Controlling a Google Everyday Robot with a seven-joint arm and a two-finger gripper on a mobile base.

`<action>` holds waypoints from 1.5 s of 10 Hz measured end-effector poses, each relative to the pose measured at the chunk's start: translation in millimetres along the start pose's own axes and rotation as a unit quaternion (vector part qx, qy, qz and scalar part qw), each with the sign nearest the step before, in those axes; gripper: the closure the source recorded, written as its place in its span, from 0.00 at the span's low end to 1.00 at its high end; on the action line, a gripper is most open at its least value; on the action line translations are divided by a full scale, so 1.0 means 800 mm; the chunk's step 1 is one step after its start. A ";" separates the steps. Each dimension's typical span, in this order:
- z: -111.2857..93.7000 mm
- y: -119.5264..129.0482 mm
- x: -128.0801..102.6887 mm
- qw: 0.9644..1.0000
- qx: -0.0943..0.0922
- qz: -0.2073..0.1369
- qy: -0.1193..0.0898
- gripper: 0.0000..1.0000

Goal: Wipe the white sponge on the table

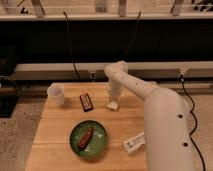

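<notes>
The white sponge (112, 105) is a small cream chunk resting on the wooden table (57, 127), near its back edge at the middle. My gripper (114, 98) points straight down onto the sponge from above and is shut on it, pressing it to the tabletop. The white arm runs from the gripper down to the right and hides the table's right side.
A white cup (56, 93) stands at the back left. A dark bar-shaped packet (87, 102) lies left of the sponge. A green plate (98, 147) with a brown item (85, 138) sits front centre. A white labelled bottle (134, 144) lies by the arm.
</notes>
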State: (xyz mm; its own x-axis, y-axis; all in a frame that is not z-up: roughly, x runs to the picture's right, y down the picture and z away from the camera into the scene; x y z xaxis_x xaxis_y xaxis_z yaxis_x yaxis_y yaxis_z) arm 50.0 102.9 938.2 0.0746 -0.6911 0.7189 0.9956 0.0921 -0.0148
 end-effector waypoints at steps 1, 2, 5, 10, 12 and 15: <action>0.000 -0.002 -0.002 1.000 0.000 -0.001 -0.003 1.00; 0.000 0.000 -0.004 1.000 0.001 -0.004 -0.001 1.00; -0.005 0.025 -0.045 1.000 -0.007 -0.014 -0.007 1.00; -0.021 0.111 -0.048 0.999 -0.019 0.033 -0.001 1.00; -0.023 0.121 -0.033 0.998 -0.019 0.052 0.001 1.00; -0.025 0.125 -0.001 0.997 -0.018 0.071 0.007 1.00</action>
State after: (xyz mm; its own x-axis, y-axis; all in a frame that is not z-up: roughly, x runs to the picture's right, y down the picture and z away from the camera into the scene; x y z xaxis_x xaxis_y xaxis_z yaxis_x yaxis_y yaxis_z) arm 151.0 98.5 922.0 0.2149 -0.6836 0.6975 0.9765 0.1632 -0.1410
